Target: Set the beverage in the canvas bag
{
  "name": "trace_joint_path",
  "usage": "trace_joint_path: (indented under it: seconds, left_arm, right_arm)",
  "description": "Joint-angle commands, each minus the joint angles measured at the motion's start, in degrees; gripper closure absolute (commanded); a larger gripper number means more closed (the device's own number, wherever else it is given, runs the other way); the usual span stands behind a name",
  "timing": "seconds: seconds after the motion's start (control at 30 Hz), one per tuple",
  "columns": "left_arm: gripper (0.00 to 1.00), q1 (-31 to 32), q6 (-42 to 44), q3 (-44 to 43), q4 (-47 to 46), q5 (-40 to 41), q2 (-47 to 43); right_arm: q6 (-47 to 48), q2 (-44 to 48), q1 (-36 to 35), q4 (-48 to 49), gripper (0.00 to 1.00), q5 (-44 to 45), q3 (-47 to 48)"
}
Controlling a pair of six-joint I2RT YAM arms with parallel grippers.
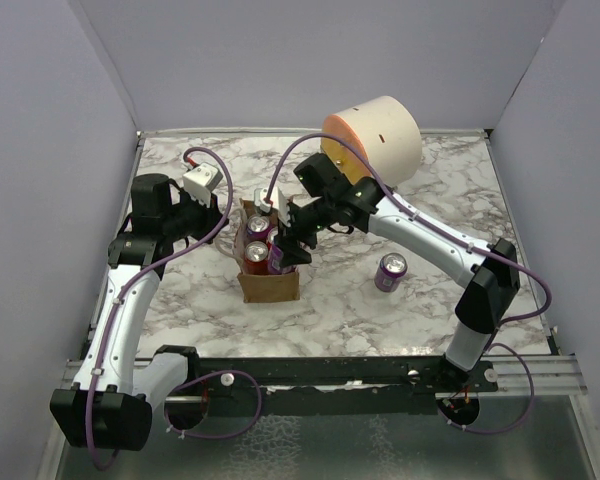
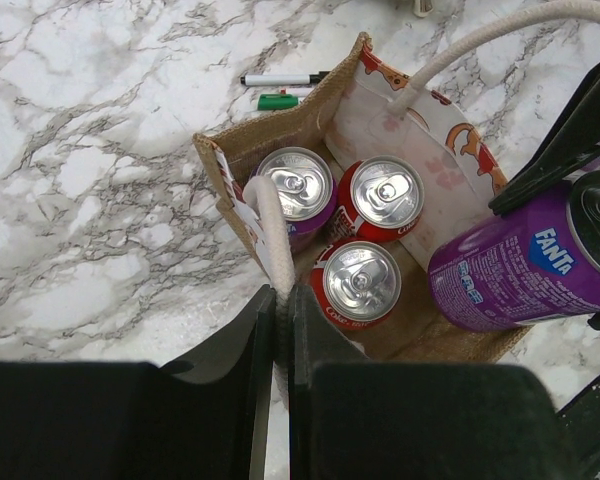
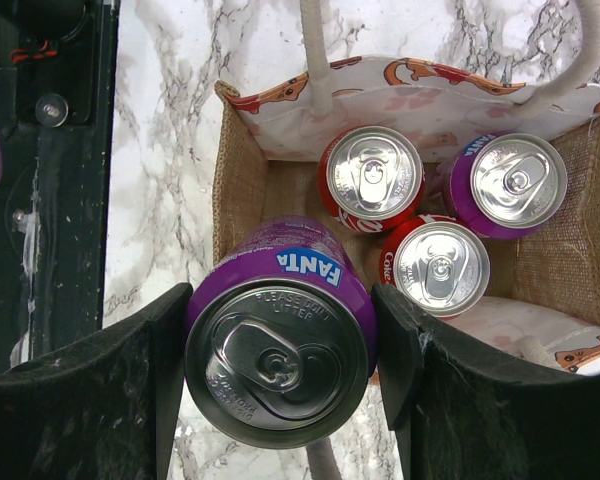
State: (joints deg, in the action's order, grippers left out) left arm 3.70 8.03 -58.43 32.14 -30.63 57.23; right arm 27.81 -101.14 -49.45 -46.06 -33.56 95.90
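Right gripper [image 3: 280,345] is clamping the Fanta can [image 3: 280,272] between its fingers, holding it over the bag's [image 3: 242,180] empty corner beside three cans [image 3: 372,172] inside. Left gripper [image 2: 280,330] is pinching the bag's white handle [image 2: 267,225].

In the right wrist view, three upright cans [image 3: 372,178] are crowding the canvas bag [image 3: 242,175] from 12 to 4 o'clock, leaving only its 9 o'clock corner free, under the Fanta can [image 3: 280,290] that the right gripper [image 3: 280,345] is clamping. The left gripper [image 2: 280,315] is pinching one handle [image 2: 268,215]. From above, a drum [image 1: 373,140] is blocking the bag's 1 o'clock and a loose can [image 1: 390,271] its 3 o'clock.
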Motion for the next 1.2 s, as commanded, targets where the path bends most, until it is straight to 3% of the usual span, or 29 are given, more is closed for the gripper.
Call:
trace_joint_path:
  seconds: [0.0, 0.5, 0.9, 1.17]
  left_arm:
    - [1.00, -0.45, -0.13, 1.01, -1.33, -2.21, -0.48]
    - [1.00, -0.45, -0.30, 1.28, -1.42, -2.50, -0.94]
    - [1.00, -0.41, -0.40, 2.09, -1.42, -1.96, -1.29]
    - [1.00, -0.45, -1.07, 2.20, -1.48, -1.49, -0.97]
  right_arm:
    - [0.06, 0.86, -1.38, -1.21, 0.99, -5.22, -0.45]
    - [4.17, -2.59, -3.58, -5.87, 0.99, -6.86, 2.71]
    - [2.19, -5.18, -5.24, -0.76, 0.99, -4.92, 2.36]
    - [8.94, -7.30, -7.75, -2.56, 0.97, -4.98, 4.60]
